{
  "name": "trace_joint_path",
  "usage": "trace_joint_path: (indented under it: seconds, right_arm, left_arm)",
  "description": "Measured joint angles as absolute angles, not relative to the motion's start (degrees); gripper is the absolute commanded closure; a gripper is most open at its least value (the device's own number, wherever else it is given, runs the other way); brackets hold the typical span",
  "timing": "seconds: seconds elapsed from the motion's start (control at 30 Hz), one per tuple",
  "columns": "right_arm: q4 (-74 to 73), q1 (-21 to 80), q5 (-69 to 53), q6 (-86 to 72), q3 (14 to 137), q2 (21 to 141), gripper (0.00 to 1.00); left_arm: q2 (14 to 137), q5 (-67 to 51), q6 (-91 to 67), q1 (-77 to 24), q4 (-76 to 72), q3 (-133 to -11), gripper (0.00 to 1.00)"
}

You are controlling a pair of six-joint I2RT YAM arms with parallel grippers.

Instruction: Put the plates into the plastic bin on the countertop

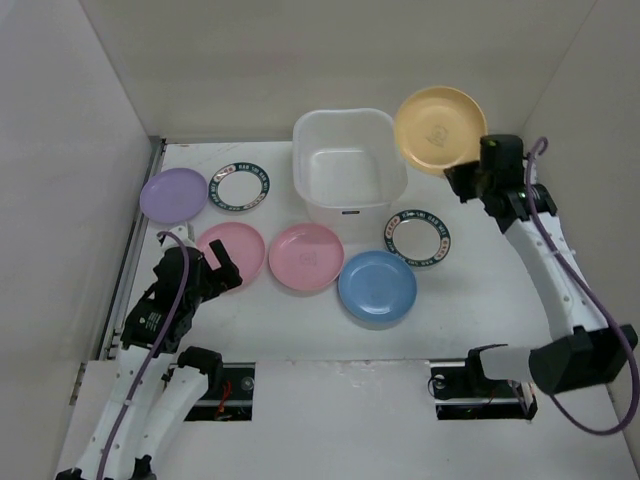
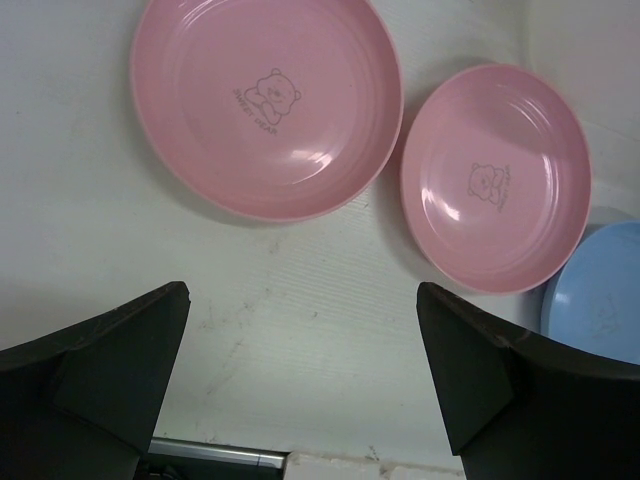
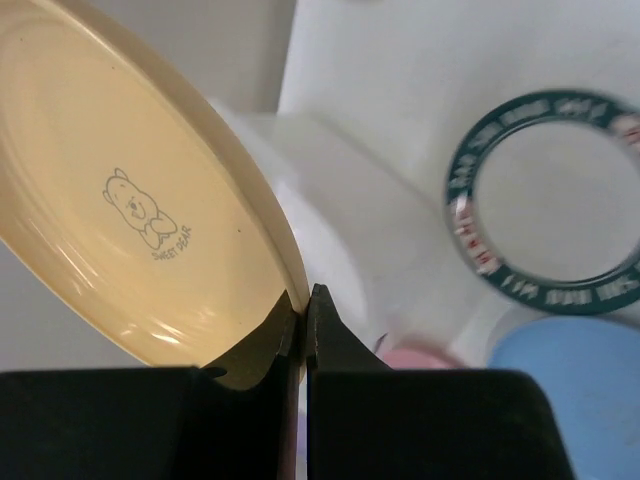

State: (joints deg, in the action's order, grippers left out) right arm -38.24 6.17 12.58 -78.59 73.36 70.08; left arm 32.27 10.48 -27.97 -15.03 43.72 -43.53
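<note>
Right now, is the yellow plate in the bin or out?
Out. The right gripper holds the plate by its rim, by the bin at its far right corner, not inside it.

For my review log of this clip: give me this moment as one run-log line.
right gripper: shut on yellow plate rim, plate tilted in air beside plastic bin | left gripper: open, above countertop by pink plates

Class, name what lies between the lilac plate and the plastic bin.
A white plate with a dark patterned rim, seen in the top view.
</note>
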Motion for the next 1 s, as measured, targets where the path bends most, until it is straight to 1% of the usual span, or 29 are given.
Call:
trace_joint_path:
  seconds: [0.1,0.2,0.33,0.43,0.5,0.6,0.77,1.0]
  right_arm:
    - [-38.98,12.56,13.61,-79.75,84.62,79.55,1.00]
    - [-40.56,16.08,14.44,-79.33,97.86,90.85,1.00]
    - [-43.68,17.28,14.04,-75.05,115.79,106.04,1.00]
    - [-45.76,17.23,12.67,-70.76,124.55,115.00,1.00]
    - [-47.13,17.12,11.33,-67.94,127.02,119.28,1.00]
    - [-49.39,17.02,9.63,-64.23,127.31,123.26,1.00]
    - [-52.25,17.02,7.97,-59.07,128.07,127.02,1.00]
    - [-54.46,17.47,6.63,-53.36,138.50,132.75,1.00]
  left_arm:
    - [31.33,10.48,-27.97,-15.35,43.99,-43.59,0.00]
    - [31.11,10.50,-27.97,-15.27,44.27,-43.77,0.00]
    - [30.94,10.52,-27.97,-14.48,44.62,-43.83,0.00]
    - [31.00,10.59,-27.99,-13.06,45.15,-44.42,0.00]
    - [31.14,10.61,-27.97,-11.94,45.45,-44.91,0.00]
    - [31.81,10.63,-27.97,-10.28,45.60,-45.28,0.00]
    - [33.63,10.63,-27.99,-8.51,45.67,-45.45,0.00]
    - [34.85,10.59,-28.01,-8.14,45.69,-45.47,0.00]
